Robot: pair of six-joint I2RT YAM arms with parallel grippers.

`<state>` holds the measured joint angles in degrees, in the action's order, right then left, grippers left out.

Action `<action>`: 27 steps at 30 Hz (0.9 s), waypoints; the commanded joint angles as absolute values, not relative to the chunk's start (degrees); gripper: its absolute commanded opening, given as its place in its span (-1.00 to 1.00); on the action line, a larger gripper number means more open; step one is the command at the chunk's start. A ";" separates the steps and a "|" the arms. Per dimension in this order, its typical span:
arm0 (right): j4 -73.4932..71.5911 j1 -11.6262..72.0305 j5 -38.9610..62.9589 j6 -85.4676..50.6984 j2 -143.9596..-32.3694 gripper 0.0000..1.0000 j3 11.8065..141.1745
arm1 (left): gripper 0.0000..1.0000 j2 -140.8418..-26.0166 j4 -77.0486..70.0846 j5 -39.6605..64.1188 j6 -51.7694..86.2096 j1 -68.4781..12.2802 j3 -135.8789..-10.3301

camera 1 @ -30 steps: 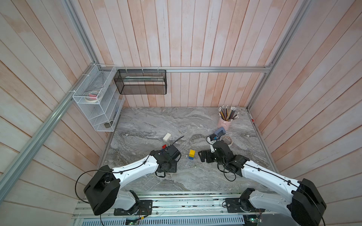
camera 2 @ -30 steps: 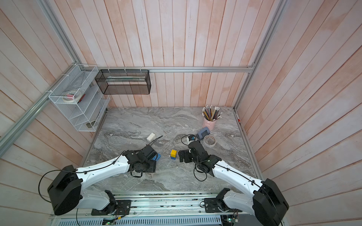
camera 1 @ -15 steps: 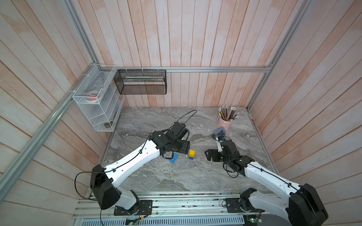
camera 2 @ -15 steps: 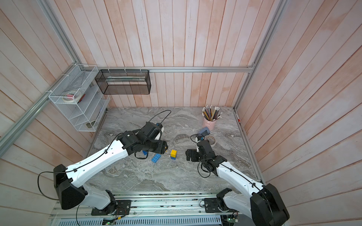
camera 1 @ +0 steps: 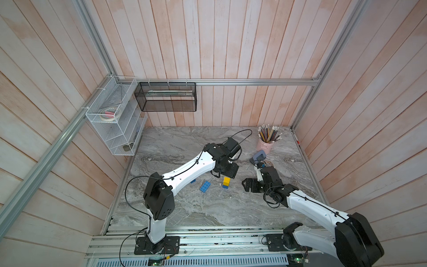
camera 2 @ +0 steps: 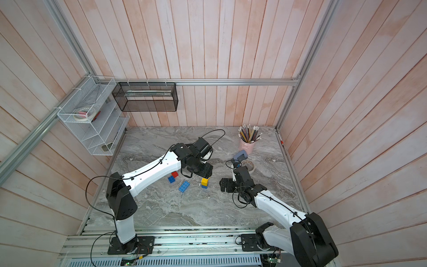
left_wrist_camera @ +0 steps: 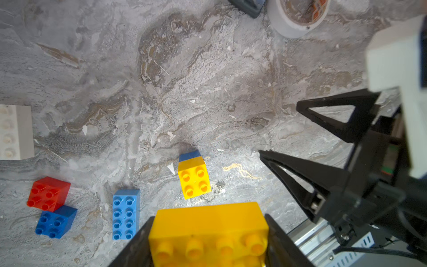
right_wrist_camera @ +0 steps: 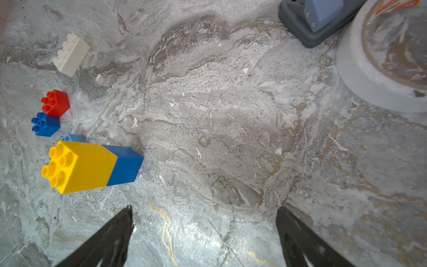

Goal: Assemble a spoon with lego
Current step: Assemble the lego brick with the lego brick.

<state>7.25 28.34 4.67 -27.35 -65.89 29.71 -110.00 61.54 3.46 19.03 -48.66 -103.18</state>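
Observation:
No spoon shows in any view. The only joined lego is a yellow square brick on a blue one (camera 1: 226, 182) (camera 2: 204, 182) (left_wrist_camera: 194, 179) (right_wrist_camera: 90, 166), standing mid-table. My left gripper (camera 1: 227, 171) (camera 2: 203, 170) (left_wrist_camera: 208, 222) hovers just beyond this stack, shut on a yellow oblong brick (left_wrist_camera: 208, 233). Loose on the table lie a blue oblong brick (camera 1: 205, 186) (left_wrist_camera: 126, 213), a red square (camera 2: 175, 174) (left_wrist_camera: 48, 193), a dark blue square (camera 2: 171, 179) (left_wrist_camera: 55, 222) and a white oblong (left_wrist_camera: 15, 131) (right_wrist_camera: 71, 54). My right gripper (camera 1: 246, 185) (camera 2: 223, 185) (right_wrist_camera: 204, 209) is open and empty, low, right of the stack.
A grey hole punch (camera 1: 258, 157) (right_wrist_camera: 316, 20) and a tape roll (camera 2: 248, 165) (right_wrist_camera: 381, 64) sit behind my right gripper. A pink cup of pencils (camera 1: 265, 144) stands at the far right. Wire baskets (camera 1: 115, 120) hang on the left wall.
My left arm rose from the near left of the table and swung right and farther, stopping just beyond the stack. My right gripper drew back slightly to the right, still open.

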 commanded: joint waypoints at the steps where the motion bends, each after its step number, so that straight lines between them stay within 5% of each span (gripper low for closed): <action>1: 6.07 28.03 6.04 -27.03 -66.40 0.96 28.83 | 0.29 -111.98 63.90 4.93 18.46 -48.71 -105.14; 27: 4.18 28.03 9.38 -24.27 -69.63 0.96 27.25 | 0.24 -119.88 63.66 3.75 22.42 -47.36 -105.41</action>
<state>4.86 28.34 8.73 -25.19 -69.38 27.79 -118.08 63.48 4.43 22.11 -47.31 -104.05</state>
